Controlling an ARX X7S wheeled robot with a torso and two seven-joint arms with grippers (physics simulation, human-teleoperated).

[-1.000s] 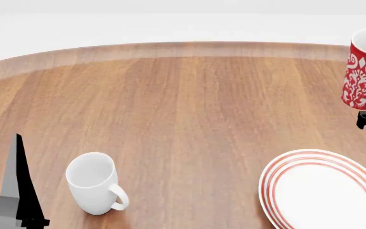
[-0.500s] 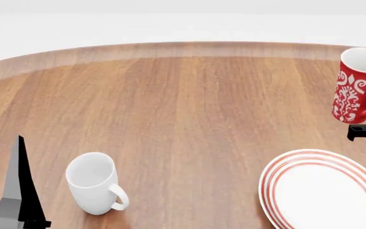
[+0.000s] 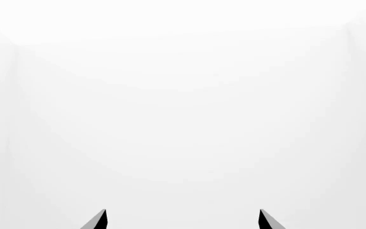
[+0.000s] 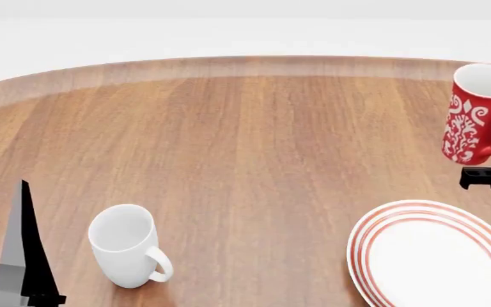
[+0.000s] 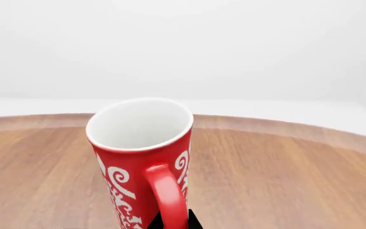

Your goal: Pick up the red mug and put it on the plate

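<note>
The red mug (image 4: 475,114), with a white swirl pattern and a white inside, hangs tilted above the table at the far right, beyond the plate's far edge. My right gripper (image 5: 172,221) is shut on its red handle (image 5: 166,191), one black fingertip on each side. The plate (image 4: 373,252), white with red rings, lies at the front right with nothing on it. My left gripper (image 3: 183,220) is open and holds nothing. One of its fingers (image 4: 25,246) shows at the front left in the head view.
A plain white mug (image 4: 124,246) stands upright at the front left, close to my left gripper's finger, handle turned towards me. The round wooden table (image 4: 245,147) curves away at the back, with a white floor beyond its edge.
The red mug has moved left and slightly down in my right gripper, closer to the plate's far edge. The left arm, white mug and plate have stayed put.
</note>
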